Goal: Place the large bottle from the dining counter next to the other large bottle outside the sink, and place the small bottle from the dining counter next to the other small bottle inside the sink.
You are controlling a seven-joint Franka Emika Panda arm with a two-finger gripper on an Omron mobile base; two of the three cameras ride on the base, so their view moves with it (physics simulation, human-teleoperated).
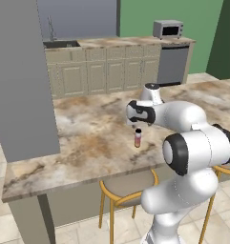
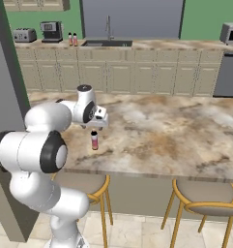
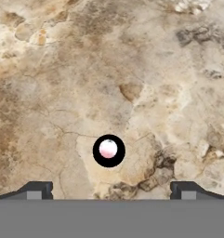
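The small bottle [image 1: 138, 138] [image 2: 94, 140] stands upright on the dining counter [image 1: 88, 138] [image 2: 176, 135], red-orange with a black cap. My gripper [image 1: 136, 127] [image 2: 94, 128] [image 3: 111, 189] hangs straight above it, pointing down, open and holding nothing. From the hand camera the small bottle [image 3: 108, 150] is a pale spot in a dark ring, centred between the two fingertips and well below them. The sink [image 1: 61, 44] [image 2: 107, 43] lies in the back counter. Two slim bottles [image 2: 72, 38] stand side by side just left of it, too small to tell apart.
A tall grey panel [image 1: 21, 81] rises at the counter's left end. Yellow-framed stools [image 1: 128, 190] [image 2: 205, 203] stand under the near edge. On the back counter are a faucet [image 2: 108, 24], microwave [image 1: 168, 29], toaster [image 2: 24, 35] and coffee machine [image 2: 51, 31].
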